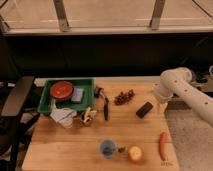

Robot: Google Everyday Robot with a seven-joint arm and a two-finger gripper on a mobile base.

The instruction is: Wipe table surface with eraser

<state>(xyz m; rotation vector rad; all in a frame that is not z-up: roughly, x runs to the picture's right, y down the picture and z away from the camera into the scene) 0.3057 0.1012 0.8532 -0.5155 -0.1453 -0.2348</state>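
The table surface (75, 145) is a light-brown wooden top. The eraser (144, 109), a small flat black block, lies on it right of centre, turned at a slant. My gripper (158, 96) hangs from the white arm's wrist at the table's right side. It is just up and to the right of the eraser and apart from it. Nothing shows in the gripper.
A green tray (49, 102) at the left holds a red bowl (62, 90) and a grey-blue sponge (77, 95). A white cloth (63, 116), a black-handled tool (106, 107), grapes (124, 97), a blue cup (106, 148), an apple (135, 153) and a carrot (162, 144) lie around. A black chair (15, 102) stands at the left.
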